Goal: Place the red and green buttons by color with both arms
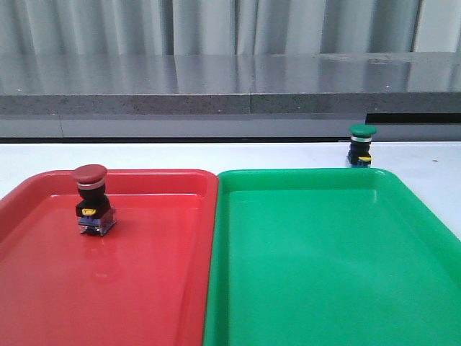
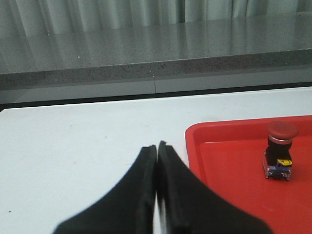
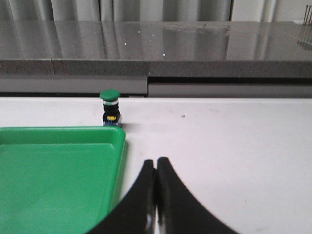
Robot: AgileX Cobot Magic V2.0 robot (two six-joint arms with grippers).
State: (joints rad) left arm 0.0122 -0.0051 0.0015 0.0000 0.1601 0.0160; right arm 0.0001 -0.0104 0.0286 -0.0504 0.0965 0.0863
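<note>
The red button (image 1: 92, 198) stands upright inside the red tray (image 1: 144, 288), near its far left; it also shows in the left wrist view (image 2: 280, 150). The green button (image 1: 361, 145) stands upright on the white table just beyond the green tray's (image 1: 324, 288) far right corner; it also shows in the right wrist view (image 3: 110, 107). My left gripper (image 2: 157, 145) is shut and empty over the table, beside the red tray's (image 2: 195, 146) outer edge. My right gripper (image 3: 156, 161) is shut and empty over the table, beside the green tray (image 3: 48, 175). Neither gripper shows in the front view.
The two trays lie side by side, touching, at the front of the white table (image 1: 216, 155). A grey stone-topped counter (image 1: 230, 94) runs along the table's far edge, with curtains behind it.
</note>
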